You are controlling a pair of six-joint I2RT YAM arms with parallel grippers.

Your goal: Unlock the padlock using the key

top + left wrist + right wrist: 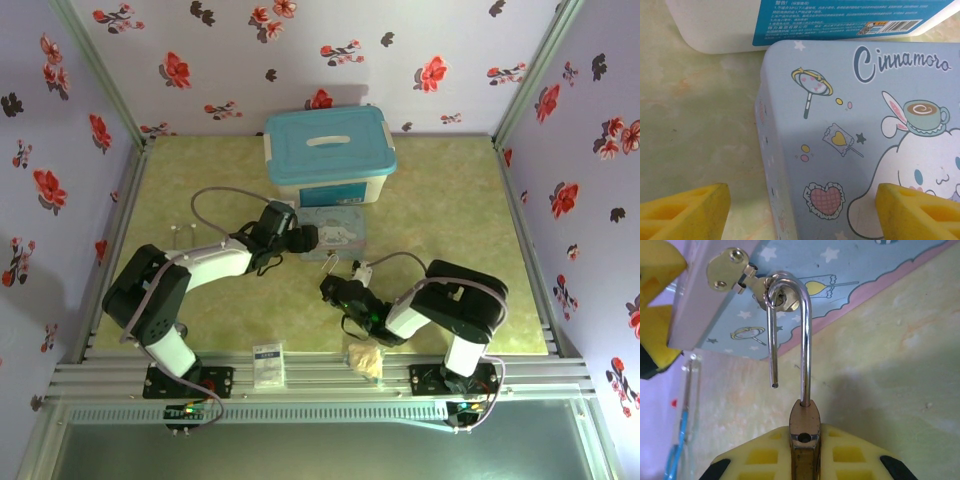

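Top external view: two arms reach over a pale green tabletop. The left arm stretches far and to the right, its left claw at the left edge of a blue cartoon tin. The right arm is folded with its elbow high. Its right claw points far and left toward the tin's near edge, where the padlock shows as a thin silver loop.

Left wrist view: the left claw is spread wide. One yellow finger is over bare tabletop and the other over the tin's lid, straddling its corner.

Right wrist view: the right claw pinches the padlock by the flat sides of its brass body. The silver shackle rises from the body and hooks through the tin's hasp. Its short leg hangs free of the body (so the lock looks unlocked).

The padlock is likely light, rigid and slippery, being smooth metal. The body's flat sides look like the surest hold, since the thin shackle would probably pivot and slip. The tin seems light enough to slide when tugged, so the left claw may need to steady it.
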